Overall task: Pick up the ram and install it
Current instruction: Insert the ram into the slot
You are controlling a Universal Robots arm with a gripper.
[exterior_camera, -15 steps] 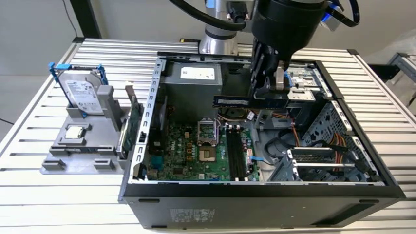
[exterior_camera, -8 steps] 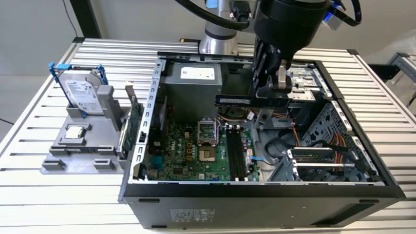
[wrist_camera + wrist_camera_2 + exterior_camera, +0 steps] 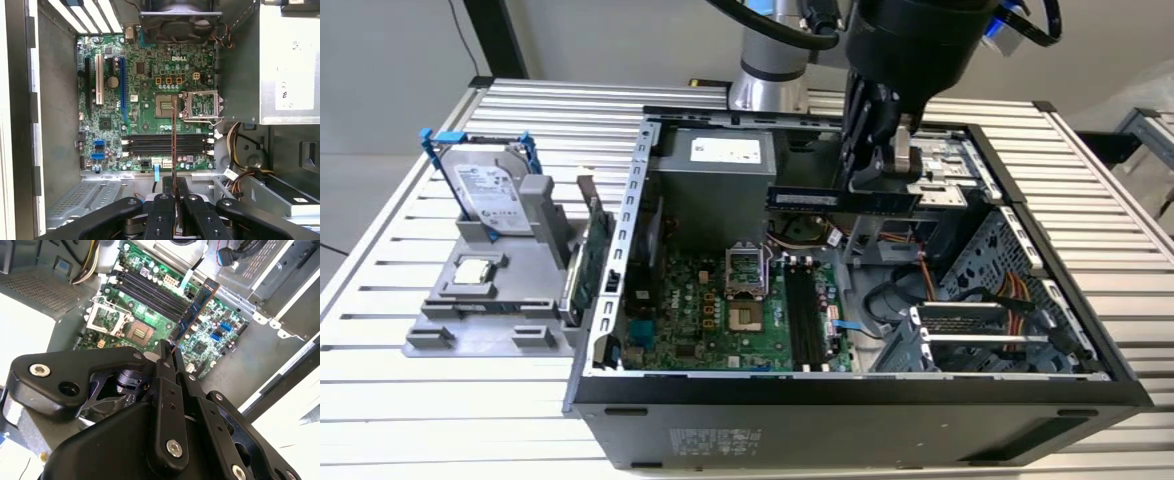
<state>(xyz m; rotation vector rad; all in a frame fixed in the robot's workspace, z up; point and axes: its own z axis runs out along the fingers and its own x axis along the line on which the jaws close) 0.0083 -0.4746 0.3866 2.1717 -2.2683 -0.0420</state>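
On the slatted table (image 3: 387, 260) the case (image 3: 854, 415) lies on its side with the panel off, so the motherboard (image 3: 145, 80) faces up and can be reached from above. Its dark slots (image 3: 145, 145) sit empty beside the bare socket (image 3: 165, 105). Above them hangs the gripper (image 3: 886, 182), pinching the ram (image 3: 834, 199) near its middle. The stick juts from the fingers toward the exterior view's left and right, held on edge, probably so that its contact edge can meet a slot. It is above the board, crosswise to the slots and not seated.
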